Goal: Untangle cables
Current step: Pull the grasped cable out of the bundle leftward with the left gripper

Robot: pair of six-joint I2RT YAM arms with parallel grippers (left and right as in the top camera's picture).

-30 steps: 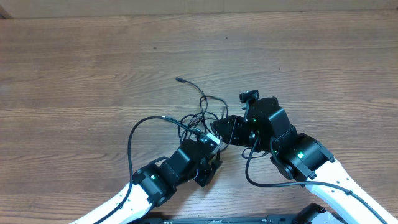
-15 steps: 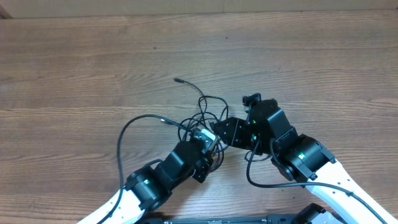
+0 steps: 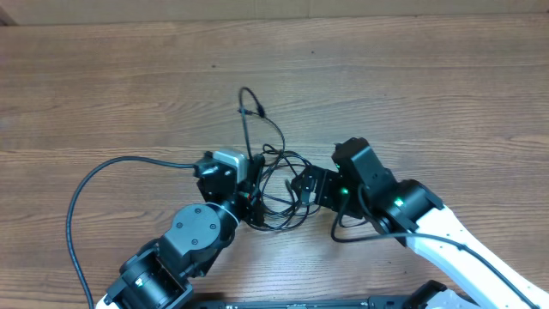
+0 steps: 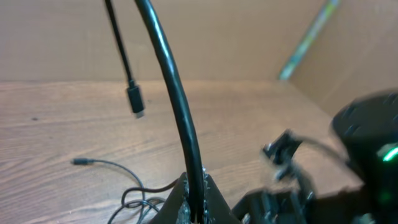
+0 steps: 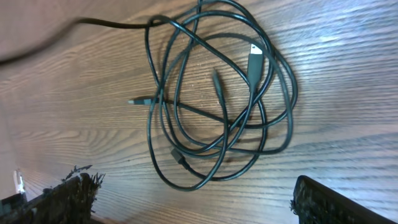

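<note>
At the middle of the table (image 3: 103, 77), the left gripper (image 4: 194, 202) has pinched shut on one strand of the cables (image 3: 279, 184) and raised it. That cord now stands up out of the heap with a plug tip (image 4: 135, 102) dangling, where a second ago it lay flat. The right gripper (image 5: 193, 186) has meanwhile let go: its jaws are spread wide above the loose coil left on the wood, touching nothing. It looks as if one strand is being drawn clear while the rest stays down. Several loops still cross one another, so the untangling seems far from done. No box, tray or other container is in view.
</note>
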